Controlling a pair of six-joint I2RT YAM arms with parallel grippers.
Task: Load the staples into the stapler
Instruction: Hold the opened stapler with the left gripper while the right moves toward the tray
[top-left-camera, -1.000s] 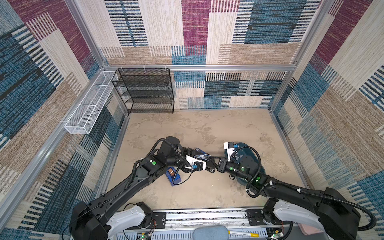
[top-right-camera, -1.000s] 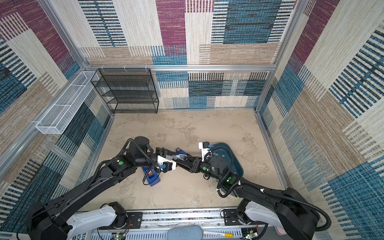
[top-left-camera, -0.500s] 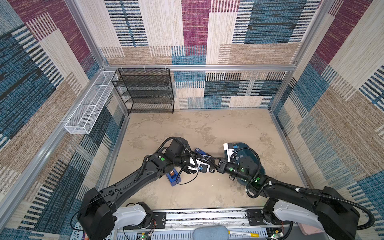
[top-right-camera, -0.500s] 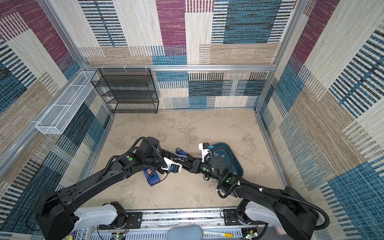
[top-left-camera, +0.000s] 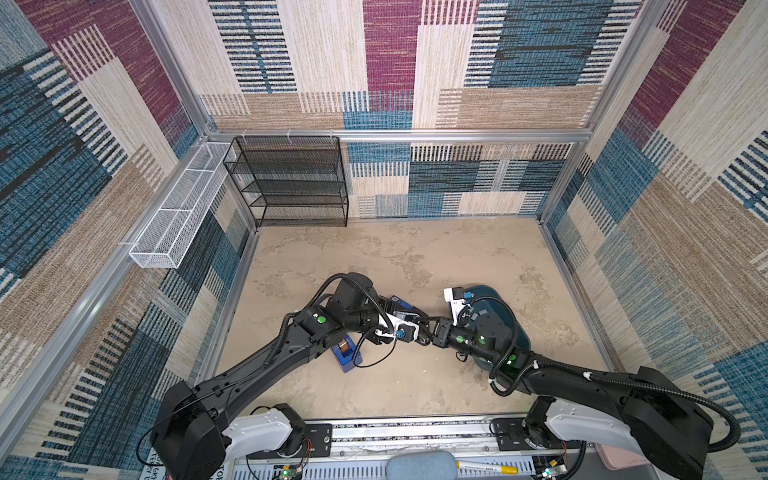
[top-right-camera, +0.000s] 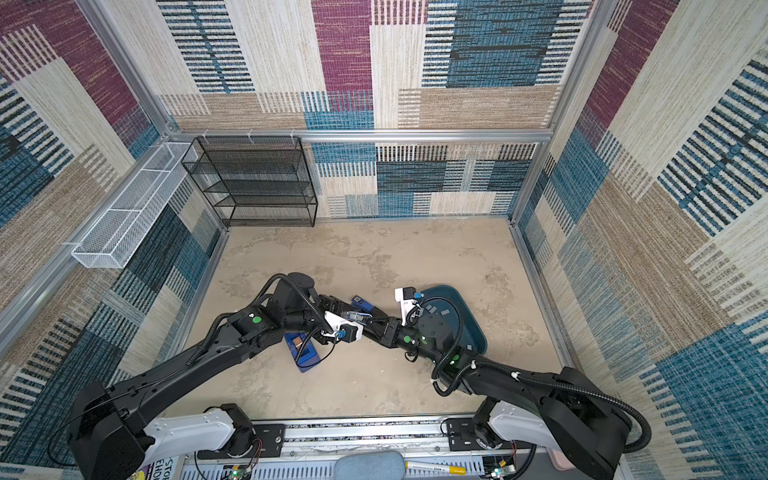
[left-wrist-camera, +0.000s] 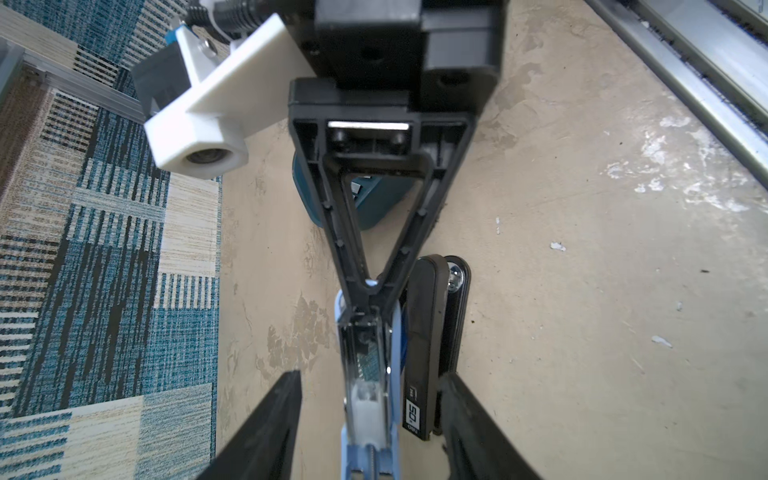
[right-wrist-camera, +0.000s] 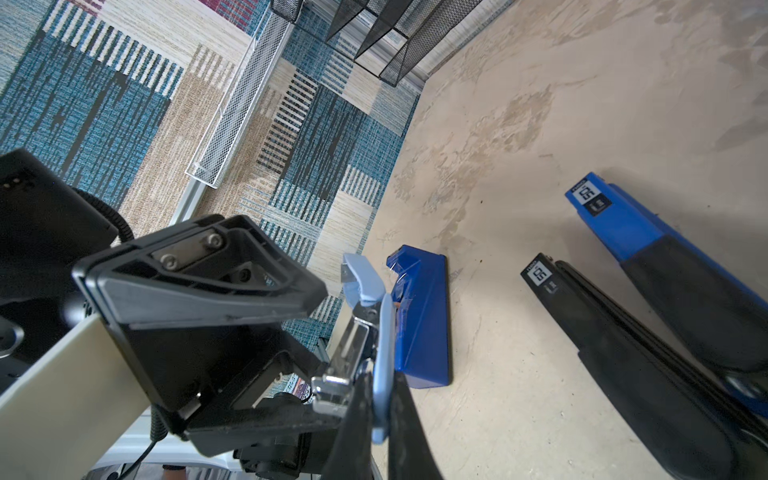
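A light-blue stapler (right-wrist-camera: 368, 286) hangs open above the floor between the two arms, its metal magazine (left-wrist-camera: 365, 395) bare. My right gripper (right-wrist-camera: 380, 374) is shut on the stapler's thin blue base; in the left wrist view the right gripper (left-wrist-camera: 370, 291) faces the camera. My left gripper (left-wrist-camera: 370, 376) is open, with a finger on each side of the magazine and a gap on both sides. In both top views the two grippers meet at the stapler (top-left-camera: 405, 314) (top-right-camera: 357, 316). The staples (top-right-camera: 430, 308) lie as small grey strips in a teal tray (top-right-camera: 465, 320), partly hidden under my right arm.
A black stapler (right-wrist-camera: 623, 353) and a dark-blue stapler (right-wrist-camera: 648, 249) lie on the floor beside the held one. A blue wedge-shaped block (top-left-camera: 345, 353) sits under my left arm. A black mesh shelf (top-left-camera: 291, 183) and a white wire basket (top-left-camera: 174, 220) stand at the back left.
My left arm has sunk a little and shifted slightly toward the right gripper, its fingers still around the stapler. The right arm and the stapler have stayed put.
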